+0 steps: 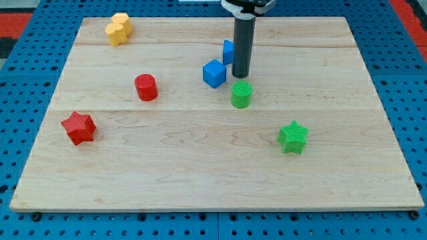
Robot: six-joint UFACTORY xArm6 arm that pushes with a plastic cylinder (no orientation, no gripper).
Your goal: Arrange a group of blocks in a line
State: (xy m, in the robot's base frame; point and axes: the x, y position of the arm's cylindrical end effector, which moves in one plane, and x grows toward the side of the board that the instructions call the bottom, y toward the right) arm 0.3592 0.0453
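Note:
My tip [241, 75] stands in the upper middle of the board, just above the green cylinder [241, 95] and to the right of the blue cube [214, 73]. A second blue block [228, 51] is partly hidden behind the rod, so its shape is unclear. A red cylinder [145, 87] sits left of centre. A red star [79, 128] lies at the view's left. A green star [293, 137] lies at the lower right. A yellow block [119, 29] of lobed shape sits at the top left.
The wooden board [200, 187] rests on a blue perforated base [413, 100]. The rod's mount [247, 5] shows at the view's top.

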